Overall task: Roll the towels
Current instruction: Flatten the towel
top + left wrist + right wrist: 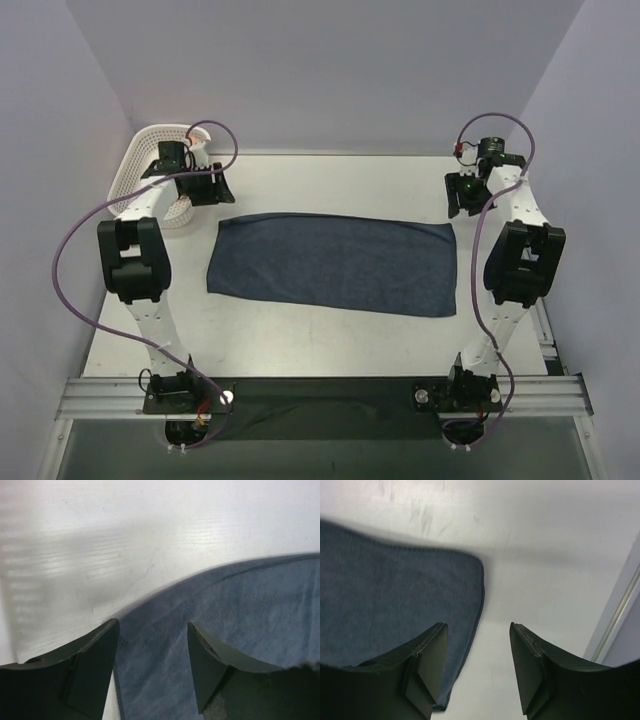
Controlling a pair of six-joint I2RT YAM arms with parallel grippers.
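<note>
Navy towel (pixel 335 265) spread flat on counter (pixel 300 335), ready for rolling. Left hand (pixel 152 630) and right hand (pixel 477 630) over far corners, fingers apart, holding nothing.

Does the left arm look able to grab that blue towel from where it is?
Probably yes. The left hand hangs open just over the towel's far left corner, with nothing between them. The basket sits off to the side, out of the way.

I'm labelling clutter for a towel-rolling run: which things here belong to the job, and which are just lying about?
Job: dark navy-blue cloth towel, spread flat on the table.
Lying about: white plastic lattice basket, far left corner.
</note>
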